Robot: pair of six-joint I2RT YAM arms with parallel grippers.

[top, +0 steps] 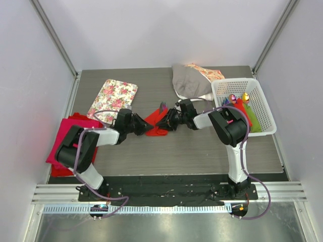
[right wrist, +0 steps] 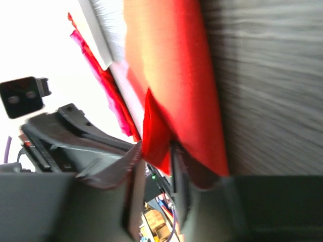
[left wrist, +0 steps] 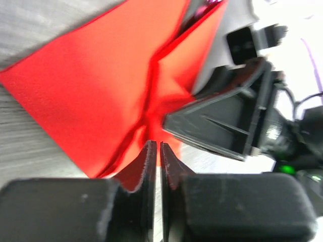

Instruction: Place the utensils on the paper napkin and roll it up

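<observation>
Top external: both grippers crowd the paper napkin (top: 155, 122) (mid-table).

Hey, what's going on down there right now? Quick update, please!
Both hands at the red paper napkin, mid-table. Left hand nearly shut beside its edge; right hand has a napkin fold between its fingers. Nothing blocking.

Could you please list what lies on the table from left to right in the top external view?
Magenta cloth stack → floral tray → paper napkin → grey cloth bag → white basket.

A lab test cell: white panel walls (top: 161, 30) on aluminium framing (top: 55, 35) enclose a small grey table (top: 176, 151).
</observation>
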